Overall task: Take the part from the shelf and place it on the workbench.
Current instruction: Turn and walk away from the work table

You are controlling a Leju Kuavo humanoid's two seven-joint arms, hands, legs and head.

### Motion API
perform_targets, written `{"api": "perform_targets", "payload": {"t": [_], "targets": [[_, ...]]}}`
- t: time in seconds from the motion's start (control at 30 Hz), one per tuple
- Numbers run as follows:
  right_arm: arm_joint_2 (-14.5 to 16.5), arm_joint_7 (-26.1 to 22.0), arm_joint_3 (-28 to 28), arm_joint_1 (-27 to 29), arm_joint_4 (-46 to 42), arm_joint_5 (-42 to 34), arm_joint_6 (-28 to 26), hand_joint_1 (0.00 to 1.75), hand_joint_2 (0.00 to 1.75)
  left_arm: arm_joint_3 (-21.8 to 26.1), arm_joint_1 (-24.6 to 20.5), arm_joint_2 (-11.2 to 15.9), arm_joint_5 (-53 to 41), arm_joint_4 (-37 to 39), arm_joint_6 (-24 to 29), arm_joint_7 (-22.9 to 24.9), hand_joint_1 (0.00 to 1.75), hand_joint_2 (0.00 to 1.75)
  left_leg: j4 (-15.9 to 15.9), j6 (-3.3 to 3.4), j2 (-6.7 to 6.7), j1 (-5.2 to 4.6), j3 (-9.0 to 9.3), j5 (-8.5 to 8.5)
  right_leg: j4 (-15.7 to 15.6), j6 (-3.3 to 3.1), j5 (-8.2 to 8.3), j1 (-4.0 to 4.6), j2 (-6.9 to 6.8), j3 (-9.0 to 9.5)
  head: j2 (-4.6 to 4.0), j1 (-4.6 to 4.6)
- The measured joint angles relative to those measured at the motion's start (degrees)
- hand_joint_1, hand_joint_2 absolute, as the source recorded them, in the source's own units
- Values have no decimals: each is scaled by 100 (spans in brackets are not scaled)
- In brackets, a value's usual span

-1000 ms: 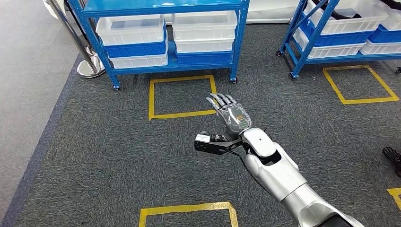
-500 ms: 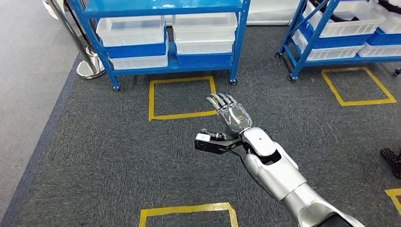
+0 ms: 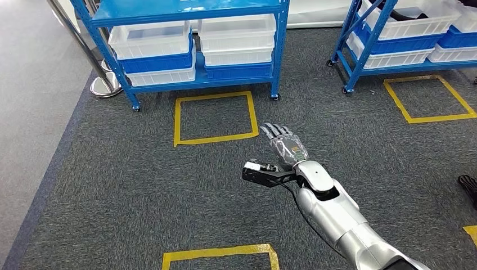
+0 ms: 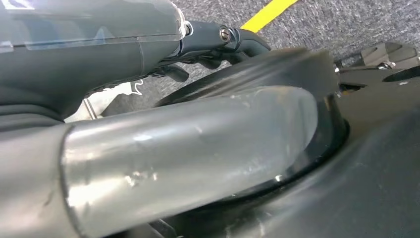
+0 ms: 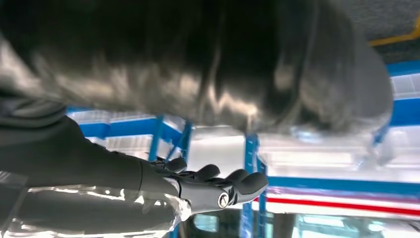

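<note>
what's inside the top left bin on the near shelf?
The white bin on the blue shelf looks empty where its floor shows; the shelf board above covers its back part.

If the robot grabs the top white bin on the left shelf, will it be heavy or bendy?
Probably light: the top white bin looks like thin plastic and seems empty. It likely holds its shape, since its walls stand straight. It sits on a blue bin, so it may slide off easily.

Blue shelf (image 3: 191, 11) on casters sits on grey carpet (image 3: 140, 185), its bottom level stacked with white and blue bins (image 3: 154, 53). Yellow tape squares (image 3: 215, 118) mark the floor in front of it.
</note>
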Motion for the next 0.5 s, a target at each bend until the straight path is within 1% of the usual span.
{"api": "perform_targets", "payload": {"t": [0.03, 0.07, 0.1, 0.13, 0.17, 0.2, 0.23, 0.27, 0.3, 0.33, 0.37, 0.43, 0.47, 0.5], "targets": [[-1, -23, -58, 20, 122, -24, -62, 0, 0, 2, 1, -1, 4, -4, 0, 1, 0, 0, 337, -8, 78, -8, -172, -152, 0, -28, -14, 16, -26, 15, 0, -1], [-2, -53, -114, 47, 253, -42, -128, 0, 0, 4, -3, -1, 11, -8, 1, -3, 0, 0, 732, -10, 116, -13, -386, -305, 0, -51, -32, 38, -57, 29, 0, -1], [-4, -76, -159, 78, 373, -54, -175, 0, 0, 4, -9, -1, 17, -12, 1, -7, 0, 0, 1055, -3, 130, -17, -571, -395, 1, -69, -50, 62, -86, 44, 0, 0], [-5, -91, -192, 109, 467, -67, -198, 0, 0, 5, -14, -1, 22, -15, 1, -10, 0, 0, 1219, 17, 138, -24, -680, -385, 2, -83, -71, 86, -108, 63, 0, 0], [-4, -94, -220, 132, 544, -89, -202, 0, 0, 5, -19, -1, 27, -17, 1, -9, 0, 0, 1187, 50, 144, -36, -694, -275, 2, -91, -93, 109, -122, 89, -1, 0], [-1, -80, -250, 145, 615, -121, -196, 0, 0, 5, -21, -2, 31, -19, 0, -4, 0, 0, 912, 104, 150, -59, -585, -61, -1, -95, -118, 131, -127, 126, -1, 0], [3, -48, -301, 154, 708, -170, -194, 0, 0, 5, -21, -2, 37, -19, 0, 3, 0, 0, 532, 180, 160, -91, -421, 150, -9, -96, -145, 146, -133, 168, -1, 1], [5, -3, -371, 158, 835, -236, -206, 0, 0, 5, -17, -2, 47, -19, 2, 14, 0, 0, 191, 254, 176, -126, -257, 302, -20, -89, -168, 165, -141, 207, -1, 2], [5, 39, -468, 168, 1014, -310, -243, 0, 0, 6, -11, -3, 65, -19, 3, 21, 0, 0, -92, 321, 190, -161, -118, 387, -38, -71, -183, 169, -151, 234, -1, 2], [2, 58, -585, 192, 1228, -384, -300, 0, 0, 7, -5, -4, 85, -19, 4, 28, 0, 0, -223, 362, 200, -187, -51, 383, -60, -46, -189, 164, -168, 249, -1, 2], [-1, 46, -711, 227, 1458, -444, -372, 0, 0, 8, 2, -7, 104, -19, 5, 32, 0, 0, -269, 378, 195, -203, -26, 364, -87, -13, -189, 160, -190, 260, -1, 0], [-8, -31, -959, 309, 1873, -509, -522, 0, 0, 11, 9, -20, 139, -21, 5, 34, 0, 0, -404, 387, 171, -190, 41, 380, -126, 54, -201, 153, -211, 299, 1, 2], [-14, -65, -1069, 331, 2048, -520, -585, 0, 0, 12, 14, -27, 153, -22, 5, 37, 0, 0, -478, 392, 162, -171, 95, 396, -56, 79, -253, 154, -187, 275, 0, 2], [-19, -87, -1158, 342, 2203, -522, -628, 0, 0, 13, 17, -33, 163, -24, 6, 42, 0, 0, -545, 398, 164, -149, 152, 408, 132, 99, -351, 156, -147, 184, 1, 3]]}}
